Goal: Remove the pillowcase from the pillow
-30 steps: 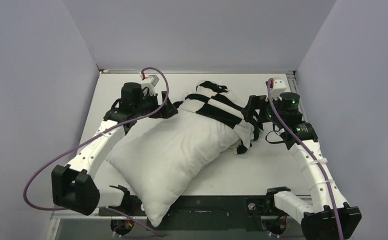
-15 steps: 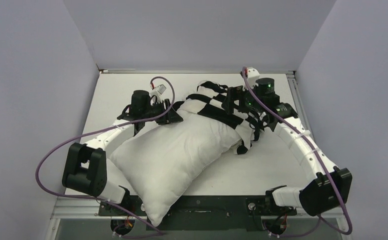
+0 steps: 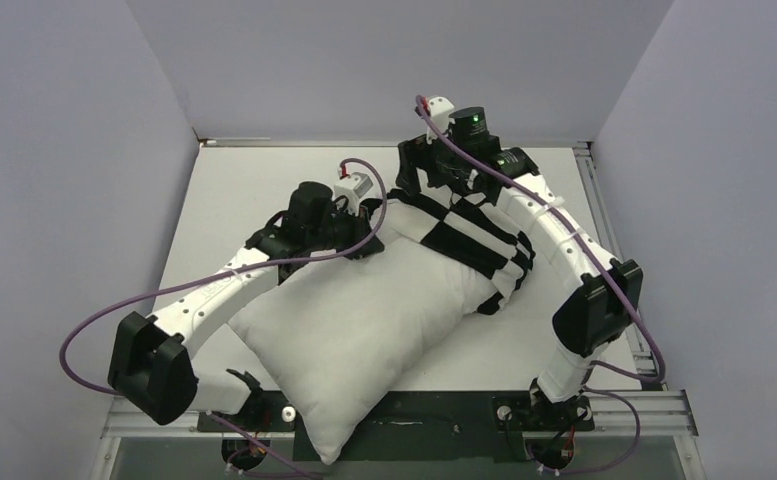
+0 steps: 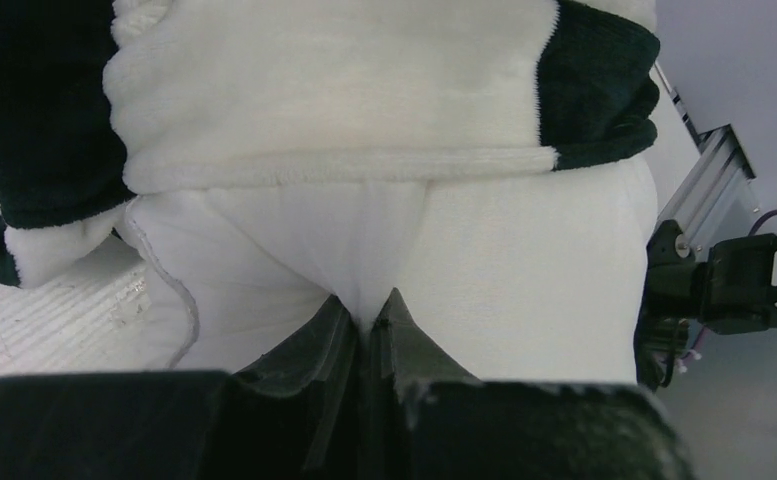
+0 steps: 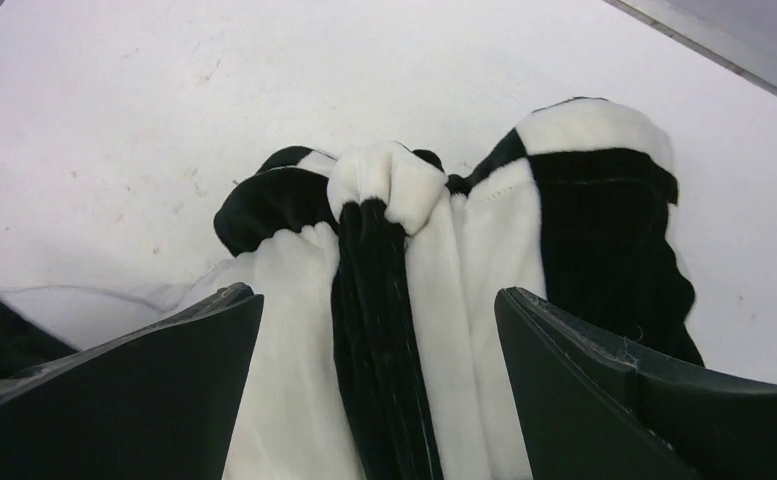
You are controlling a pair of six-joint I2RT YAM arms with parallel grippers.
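The plump white pillow point(image 3: 354, 320) lies slantwise on the table, its far end still inside the black and white checked pillowcase point(image 3: 464, 235). My left gripper point(image 3: 372, 222) sits at the pillowcase's hem. In the left wrist view it point(image 4: 369, 312) is shut, pinching a pucker of the bare pillow point(image 4: 524, 260) just below the pillowcase's rim point(image 4: 364, 170). My right gripper point(image 3: 416, 182) hovers over the pillowcase's far bunched end. In the right wrist view it point(image 5: 376, 295) is open, its fingers point(image 5: 164, 380) on either side of the gathered pillowcase point(image 5: 584, 200) without closing on it.
Grey walls close in the white table point(image 3: 234, 190) on the left, back and right. A metal rail point(image 3: 604, 230) runs along its right edge. The pillow's near corner point(image 3: 324, 445) hangs over the front edge. My right arm's elbow point(image 3: 599, 300) stands beside the pillow.
My left gripper slid right along the pillow to the pillowcase's hem and shut on the pillow. My right arm swung left and farther back, over the pillowcase's far end, still open.
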